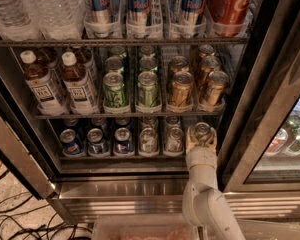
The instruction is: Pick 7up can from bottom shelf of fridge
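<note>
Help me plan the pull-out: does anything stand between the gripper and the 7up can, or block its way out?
Nothing visible. The gripper sits around the 7up can, rightmost on the bottom shelf; only the robot's own arm is in front of it.

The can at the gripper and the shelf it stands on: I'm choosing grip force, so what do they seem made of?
The can, at the gripper at the right end of the shelf, looks like thin aluminium: shiny silver top with a pull tab. The shelf seems dark metal with a brushed steel front ledge, going by its dull sheen.
</note>
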